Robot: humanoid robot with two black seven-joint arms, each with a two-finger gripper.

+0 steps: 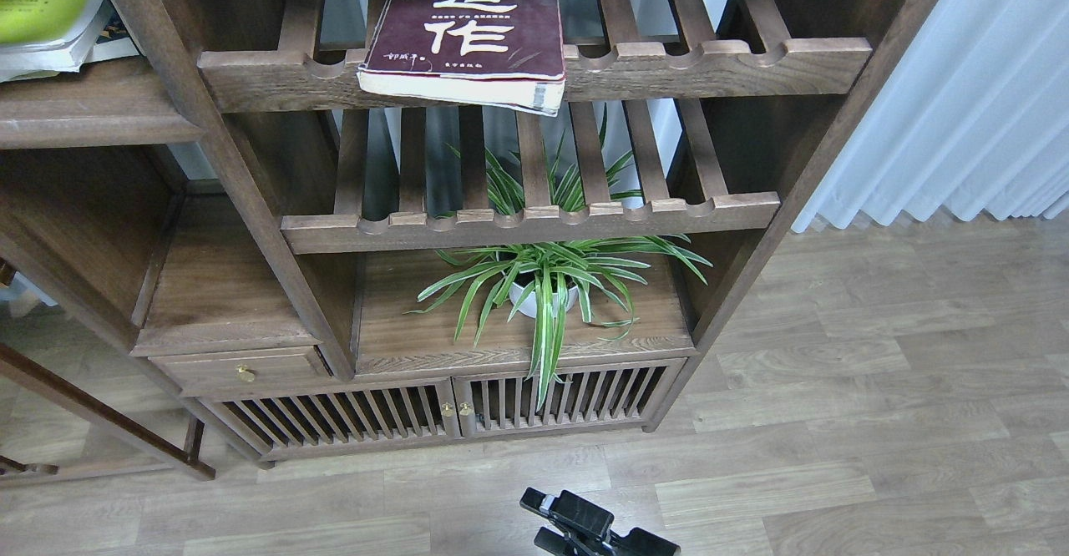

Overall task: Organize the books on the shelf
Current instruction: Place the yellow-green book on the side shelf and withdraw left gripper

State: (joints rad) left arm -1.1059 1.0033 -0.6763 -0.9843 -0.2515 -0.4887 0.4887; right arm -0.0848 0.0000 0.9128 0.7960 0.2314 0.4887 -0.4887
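The thick maroon book [468, 26], a worn paperback with large white Chinese characters and yellowed page edges, is laid flat on the upper slatted rack [710, 68], its front corner jutting past the scalloped rail. At the top left, a yellow-green book [42, 1] is seen stacked on white pages, cut off by the frame edge, resting on the solid dark-brown shelf [92, 113] with its rounded front edge; what lies under it is hard to make out. A lower slatted rack [534, 222] partly hides a striped, long-leaved plant [547, 285] in a white pot. At the bottom edge, a black glossy hand [585, 527] is seen end-on over the grey wood-plank floor [877, 389]; whether its fingers are apart or together cannot be told, nor which arm it belongs to.
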